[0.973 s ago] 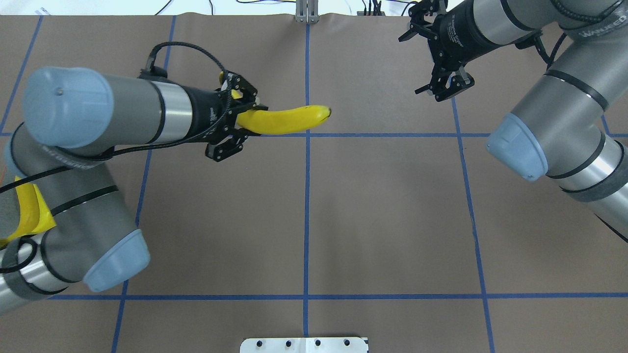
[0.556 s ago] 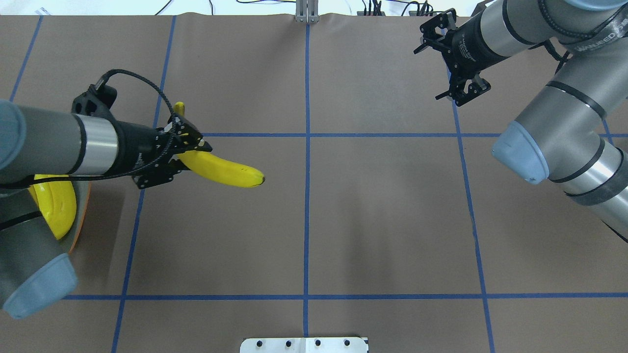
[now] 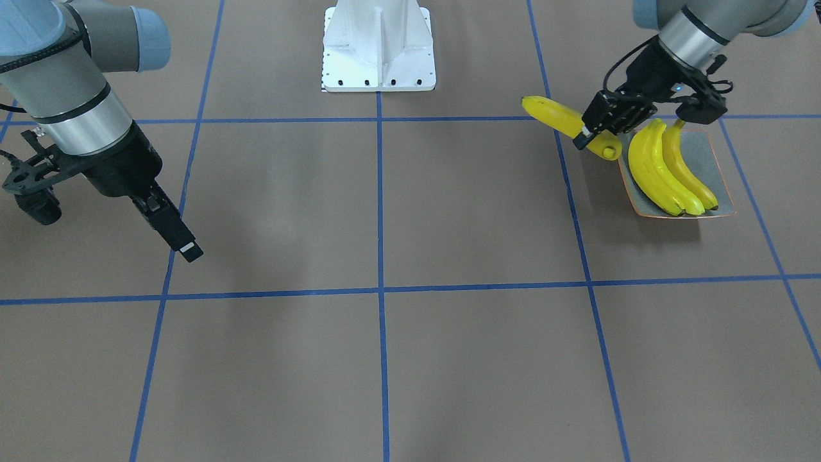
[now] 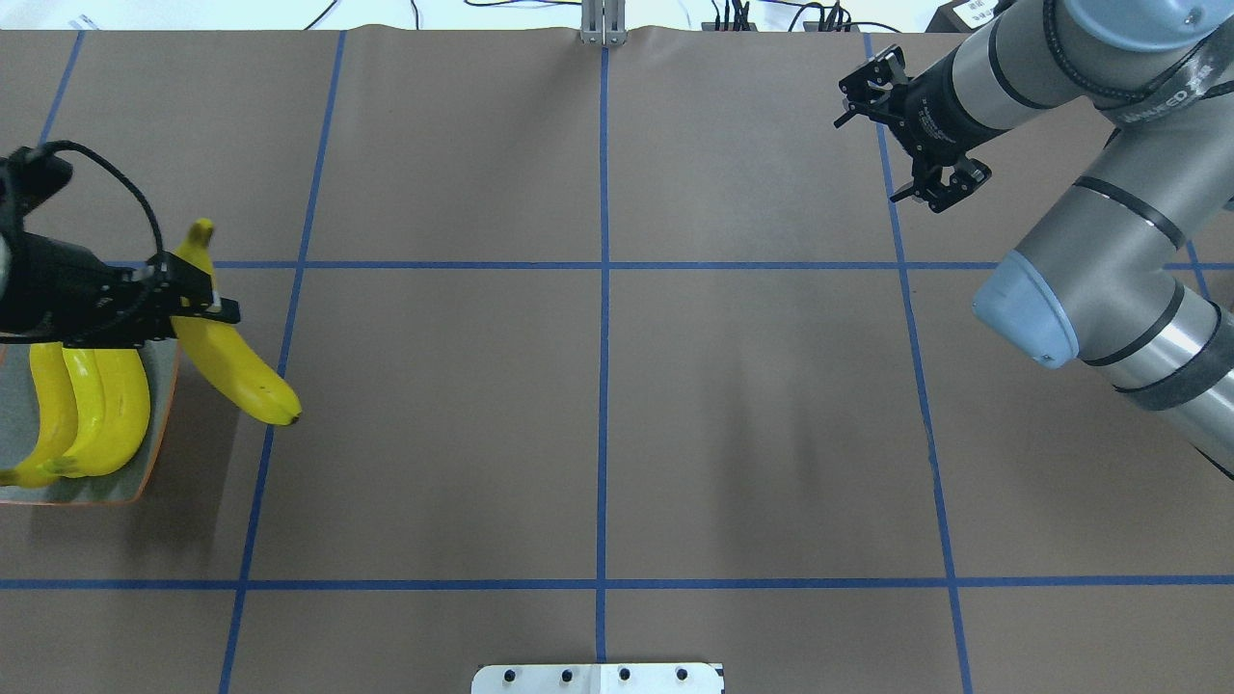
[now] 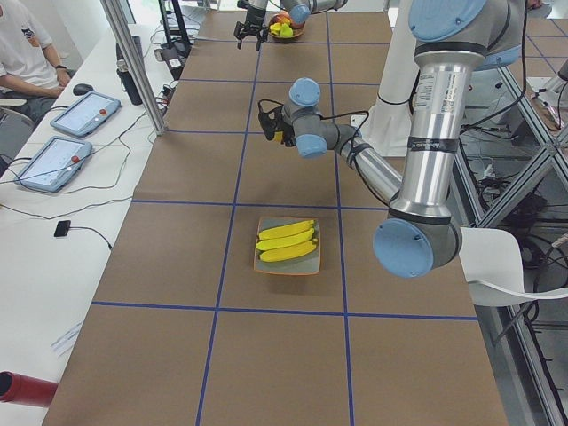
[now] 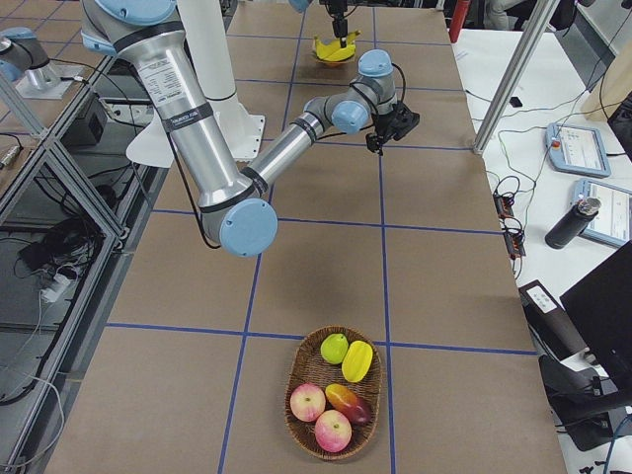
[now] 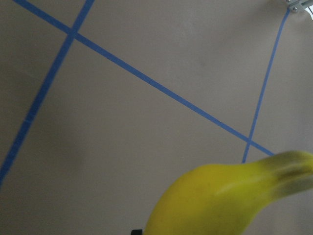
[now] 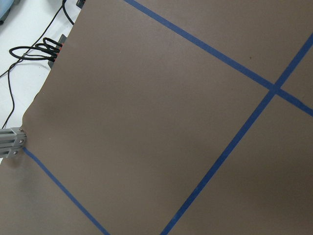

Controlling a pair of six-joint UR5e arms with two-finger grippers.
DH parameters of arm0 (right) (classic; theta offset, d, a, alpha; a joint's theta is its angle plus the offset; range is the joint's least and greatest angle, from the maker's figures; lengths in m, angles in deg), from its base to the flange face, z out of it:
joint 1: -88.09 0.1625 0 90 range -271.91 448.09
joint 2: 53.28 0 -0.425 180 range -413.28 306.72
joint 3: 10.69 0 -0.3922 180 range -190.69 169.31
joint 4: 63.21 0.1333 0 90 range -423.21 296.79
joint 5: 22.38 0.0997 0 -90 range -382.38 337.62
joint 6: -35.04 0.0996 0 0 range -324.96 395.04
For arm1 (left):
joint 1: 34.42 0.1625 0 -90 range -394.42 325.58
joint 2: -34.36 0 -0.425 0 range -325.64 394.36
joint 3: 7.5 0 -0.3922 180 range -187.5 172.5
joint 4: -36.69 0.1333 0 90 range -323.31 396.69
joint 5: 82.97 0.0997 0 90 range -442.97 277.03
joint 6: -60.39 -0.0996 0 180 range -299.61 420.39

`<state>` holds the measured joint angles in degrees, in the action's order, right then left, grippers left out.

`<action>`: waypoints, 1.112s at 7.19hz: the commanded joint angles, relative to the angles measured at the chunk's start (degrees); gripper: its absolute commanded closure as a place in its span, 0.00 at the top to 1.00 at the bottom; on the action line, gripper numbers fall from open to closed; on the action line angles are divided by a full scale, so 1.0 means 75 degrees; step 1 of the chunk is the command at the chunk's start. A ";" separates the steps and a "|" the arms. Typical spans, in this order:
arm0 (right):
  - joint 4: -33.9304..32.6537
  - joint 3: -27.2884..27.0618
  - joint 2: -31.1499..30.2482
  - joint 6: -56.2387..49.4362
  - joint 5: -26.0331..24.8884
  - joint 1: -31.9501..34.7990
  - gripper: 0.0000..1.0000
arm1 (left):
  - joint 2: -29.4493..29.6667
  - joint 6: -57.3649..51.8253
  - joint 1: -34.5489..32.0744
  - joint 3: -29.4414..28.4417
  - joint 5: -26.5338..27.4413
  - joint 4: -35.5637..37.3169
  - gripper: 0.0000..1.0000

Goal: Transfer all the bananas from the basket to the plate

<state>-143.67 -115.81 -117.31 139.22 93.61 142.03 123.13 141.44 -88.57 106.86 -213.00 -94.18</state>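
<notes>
Where the brown table (image 4: 752, 405) spreads out under its grid of blue tape lines, the two grey arms reach over opposite ends: the left arm (image 3: 699, 29) over the end with the plate, the right arm (image 4: 1089, 222) over the other end, well apart from it. Near the right arm's end of the table, seen from the right side, stands the woven basket (image 6: 296, 370), with red, green and yellow fruit in it. The plate (image 3: 712, 154), a small grey-green dish with an orange rim, sits flat on the table below the left wrist. Three bananas (image 3: 654, 170) lie in it side by side, touching along their length, with their dark tips toward the operators' side. A fourth banana (image 4: 241, 371) is clamped near its stem end between the fingers of the left gripper (image 4: 198, 306); it hangs just beside the plate on the side toward the table's middle, outside the rim, roughly parallel to the three in the dish. The wrist view shows its yellow body with bare table beneath. The right gripper (image 4: 872, 145) hovers over bare table with its jaws spread wide and nothing between them.
</notes>
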 commanded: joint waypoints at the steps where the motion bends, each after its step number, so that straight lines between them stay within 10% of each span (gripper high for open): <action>1: 0.0005 0.0153 -0.0088 -0.0590 -0.0078 -0.0020 1.00 | -0.0177 -0.2475 -0.2121 -0.1809 -0.2690 -0.0607 0.00; 8: 0.0005 0.0294 -0.0135 -0.1048 -0.0253 -0.0043 1.00 | -0.0036 -0.6387 -0.3362 -0.4887 -0.4867 -0.0585 0.00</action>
<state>-143.63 -113.73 -118.36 131.57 91.95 141.72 122.84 96.10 -113.81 71.92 -247.21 -98.60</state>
